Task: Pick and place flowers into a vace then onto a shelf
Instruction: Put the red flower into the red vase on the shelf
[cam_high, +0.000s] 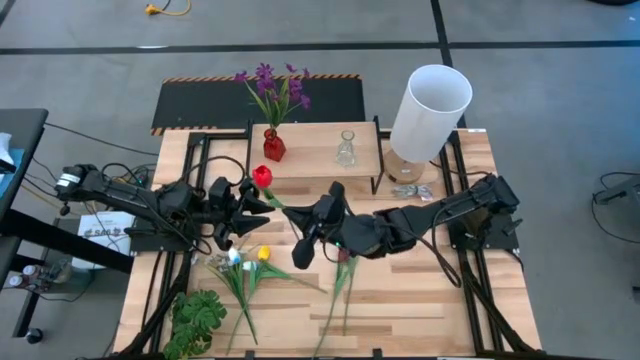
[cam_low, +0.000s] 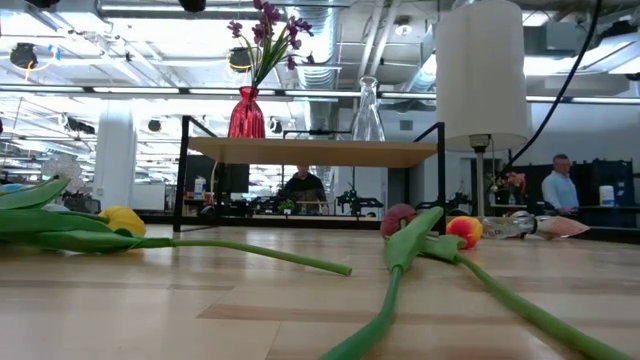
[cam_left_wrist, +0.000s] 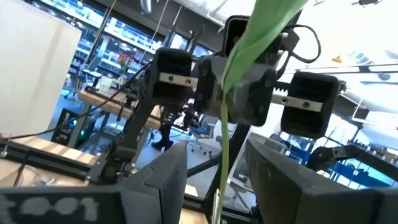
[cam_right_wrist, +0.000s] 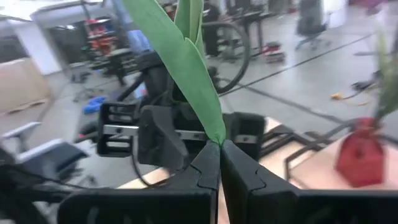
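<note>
A red tulip (cam_high: 262, 177) is held in the air over the table's middle, in front of the shelf (cam_high: 320, 160). My right gripper (cam_high: 312, 222) is shut on it and comes from the table's right. My left gripper (cam_high: 262, 212) is open and faces it from the left. The tulip's thin stem (cam_left_wrist: 222, 155) runs between the left fingers (cam_left_wrist: 161, 180) without visibly touching them. On the shelf stand a red vase (cam_high: 273, 146) with purple flowers and a glass vase (cam_high: 346, 150) holding no flowers. Neither arm shows in the low view. My right gripper pinches the red tulip between its two fingertips where a long green leaf (cam_right_wrist: 219, 138) meets the stem. The fingers come about level from the table's right side. The leaf (cam_right_wrist: 186, 62) stands out past the fingertips, and the tulip is lifted clear of the table.
A yellow tulip (cam_high: 263, 253), a maroon tulip (cam_high: 343, 258) and small white blossoms (cam_high: 232, 258) lie on the near half of the table. A green leafy plant (cam_high: 195, 320) sits at the near left corner. A tall white cylinder (cam_high: 430, 110) stands right of the shelf.
</note>
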